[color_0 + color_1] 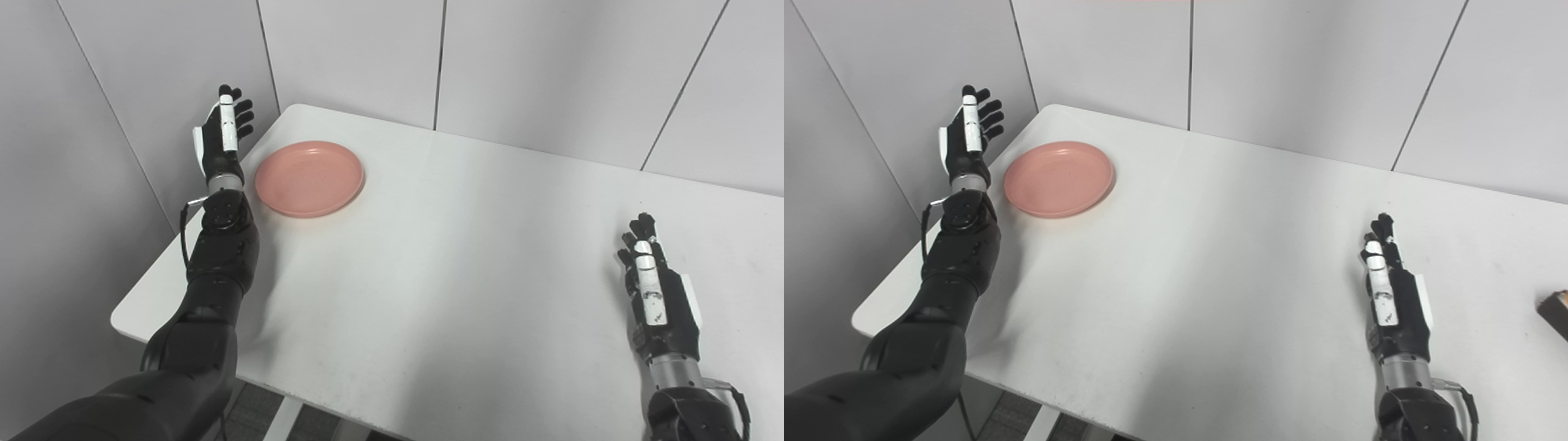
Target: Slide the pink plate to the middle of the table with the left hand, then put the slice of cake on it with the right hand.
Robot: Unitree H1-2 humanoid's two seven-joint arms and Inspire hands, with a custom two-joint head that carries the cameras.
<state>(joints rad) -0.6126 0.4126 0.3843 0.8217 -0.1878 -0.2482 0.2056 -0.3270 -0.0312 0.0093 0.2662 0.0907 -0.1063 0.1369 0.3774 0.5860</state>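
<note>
Plate at the far-left corner, both hands empty, cake barely in view

Nearest, at about 4 o'clock on the white table (465, 257), the right hand (655, 294) hovers low with its fingers extended and apart, holding nothing; a dark brown object (1557, 311) at the 3 o'clock edge of the right eye view is probably the slice of cake, but too little shows to be sure. Farther, at 10 o'clock, the pink plate (309, 177) lies near the table's far-left corner. Just left of it, the left hand (222, 138) is raised off the table's edge, fingers spread, gripping nothing. The risks as I judge them: a push landing on the plate's rim could tip it, and pushing off-centre could spin it towards the near-left edge.
</note>
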